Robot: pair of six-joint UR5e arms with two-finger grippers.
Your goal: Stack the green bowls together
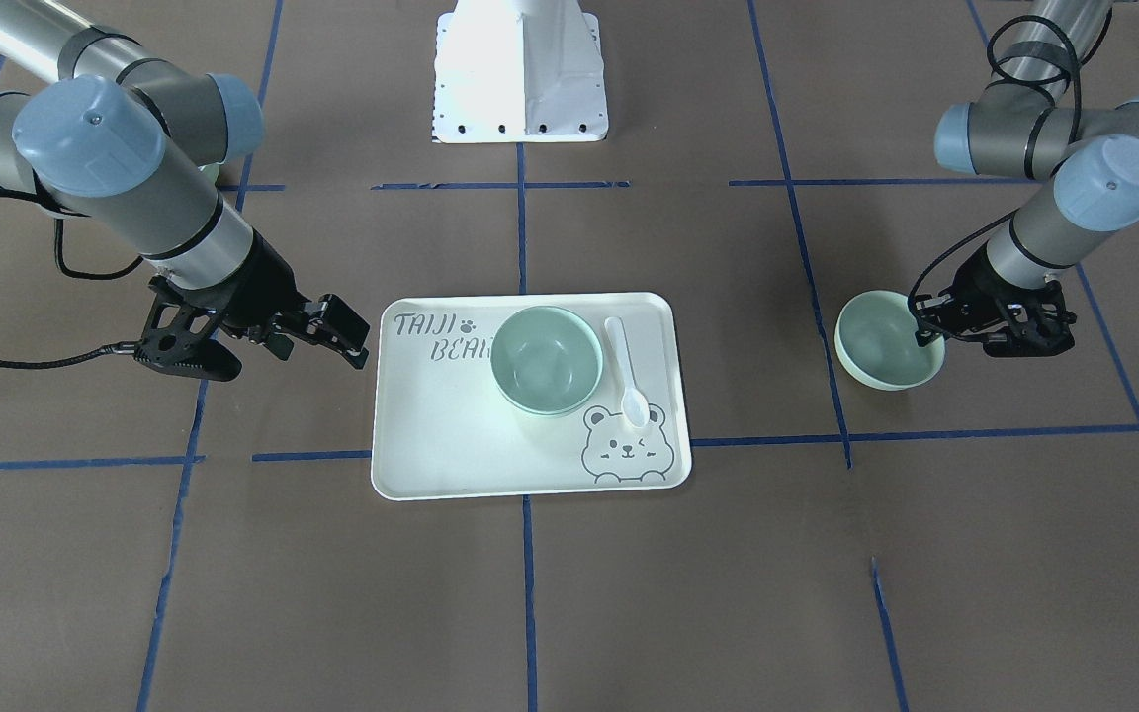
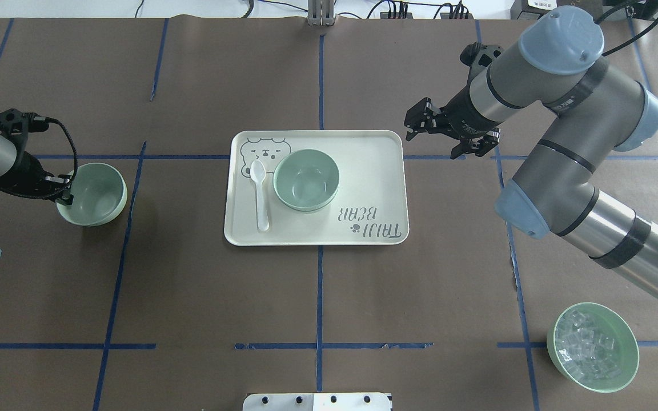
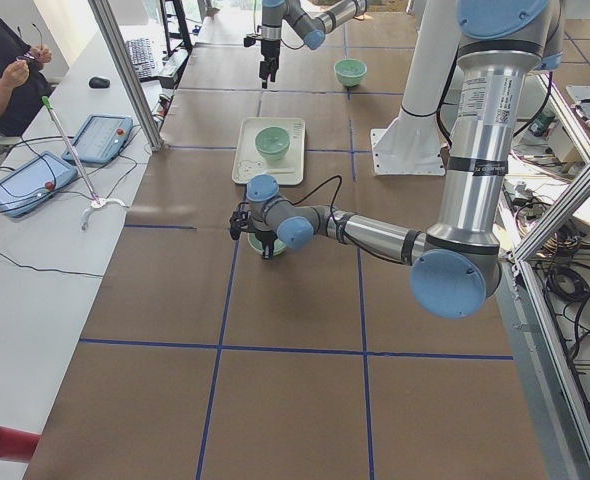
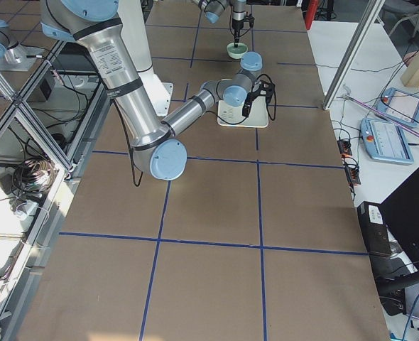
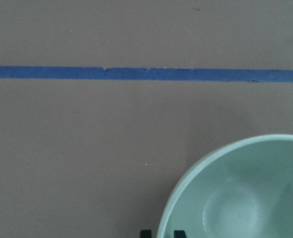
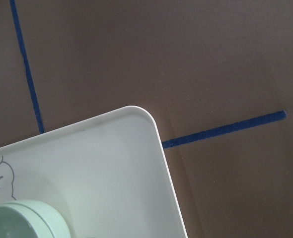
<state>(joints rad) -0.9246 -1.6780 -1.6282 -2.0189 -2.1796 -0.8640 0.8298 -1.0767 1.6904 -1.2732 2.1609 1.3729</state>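
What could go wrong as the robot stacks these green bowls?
The left gripper straddles only the thin rim of the loose green bowl, so it may tilt or slip when lifted. The white spoon lies beside the target bowl on the bear-print tray; a careless placement could knock it.

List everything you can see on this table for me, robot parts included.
loose green bowl: one, pale mint green, to the robot's left of the tray, its rim between the left gripper's fingers
stacked green bowls: seemingly two nested, pale mint green, on the tray
spoon: one, white, on the tray beside the stacked green bowls
tray: one, pale cream with a bear print, at the table's centre
bowl of clear cubes: one, green, near the table corner on the robot's right
table: one, brown, crossed by blue tape lines
left gripper: one, black, closing on the loose green bowl's rim
right gripper: one, black, open, by the tray's corner
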